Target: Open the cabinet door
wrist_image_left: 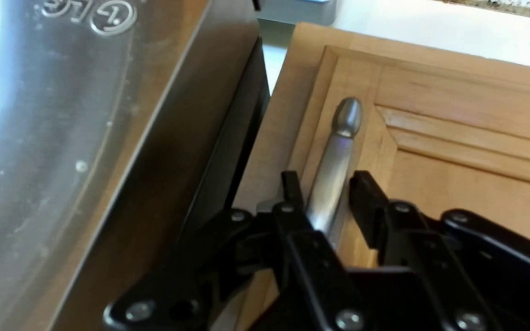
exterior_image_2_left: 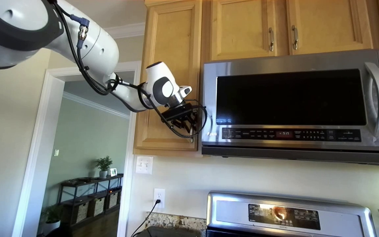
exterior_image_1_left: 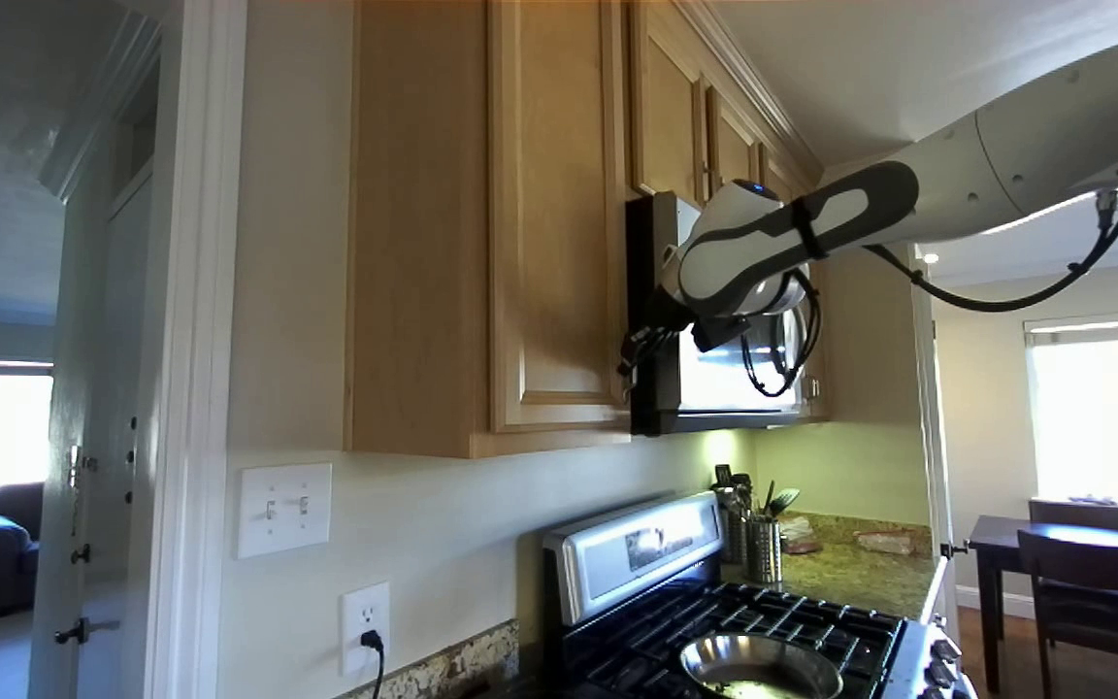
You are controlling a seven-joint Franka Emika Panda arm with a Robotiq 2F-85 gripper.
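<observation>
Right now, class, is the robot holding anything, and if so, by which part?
Nothing appears to be held: in the wrist view, the fingers stand open on either side of the handle of the cabinet door.

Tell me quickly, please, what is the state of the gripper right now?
Gripper: open, its jaws on either side of the silver handle.

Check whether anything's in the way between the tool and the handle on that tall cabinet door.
Nothing visible stands between the tool and the handle of the cabinet door: in the wrist view, the handle shows between the tool's parted fingers. The microwave sits close beside the door, not in between.
</observation>
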